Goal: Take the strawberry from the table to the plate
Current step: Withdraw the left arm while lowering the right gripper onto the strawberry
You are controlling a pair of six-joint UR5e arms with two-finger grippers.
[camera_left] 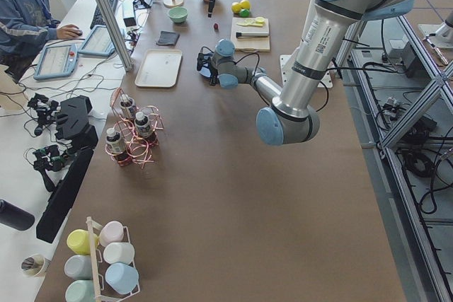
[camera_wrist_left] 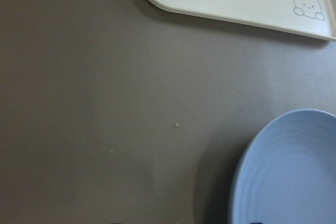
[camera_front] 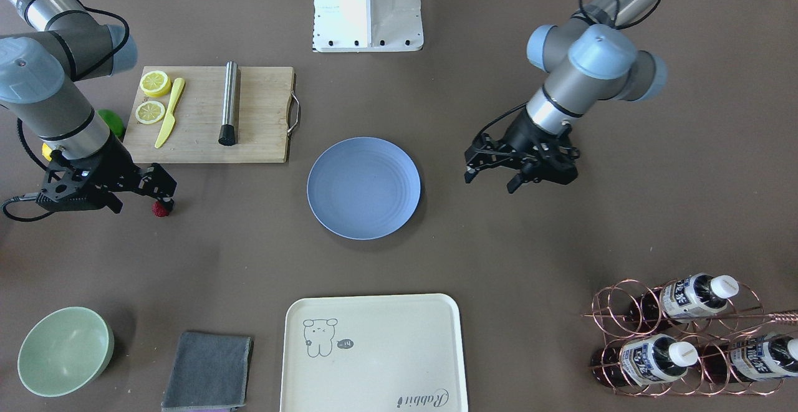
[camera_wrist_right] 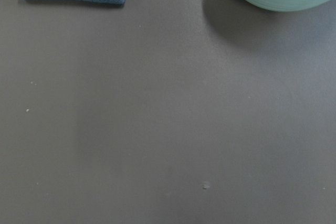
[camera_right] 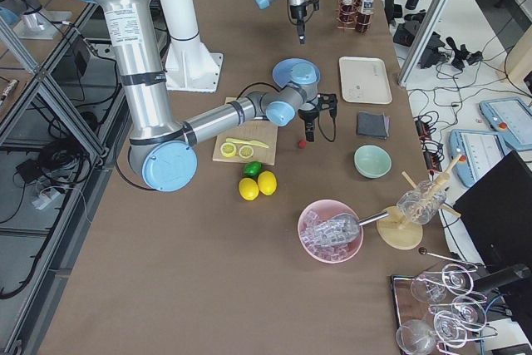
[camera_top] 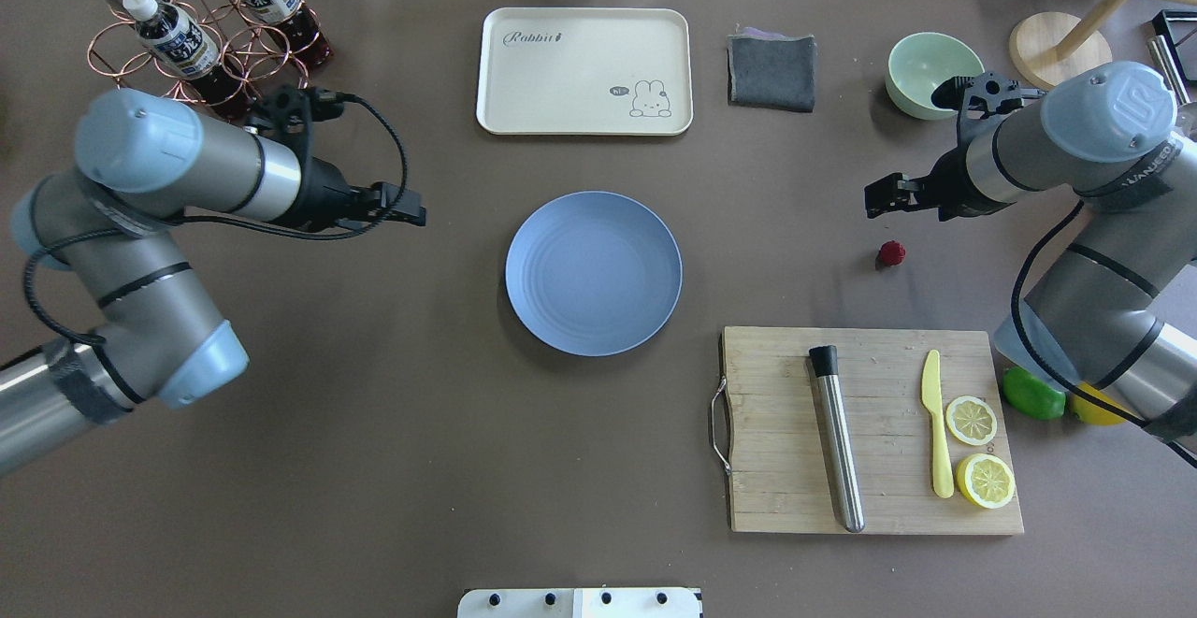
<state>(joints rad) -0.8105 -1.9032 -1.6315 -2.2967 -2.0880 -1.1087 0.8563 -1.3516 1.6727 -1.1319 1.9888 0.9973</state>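
Observation:
The strawberry (camera_front: 161,209) (camera_top: 891,253) is a small dark red berry lying on the grey-brown table (camera_front: 530,244), well off to one side of the plate. The light blue plate (camera_front: 363,187) (camera_top: 593,272) (camera_wrist_left: 294,171) sits at the table's middle with nothing on it. My right gripper (camera_front: 142,197) (camera_top: 902,202) hangs open a hand's width above the table, fingertips well above the strawberry's height, holding nothing. The right wrist view shows no strawberry. My left gripper (camera_front: 491,178) (camera_top: 402,207) is open and empty on the plate's other side.
A wooden cutting board (camera_top: 879,506) holds two lemon halves, a yellow knife and a metal cylinder. A lime (camera_top: 1033,395) and a lemon lie under the right arm. The cream tray (camera_top: 584,71), grey cloth (camera_top: 771,71), green bowl (camera_top: 926,71) and bottle rack (camera_top: 196,38) line the far edge.

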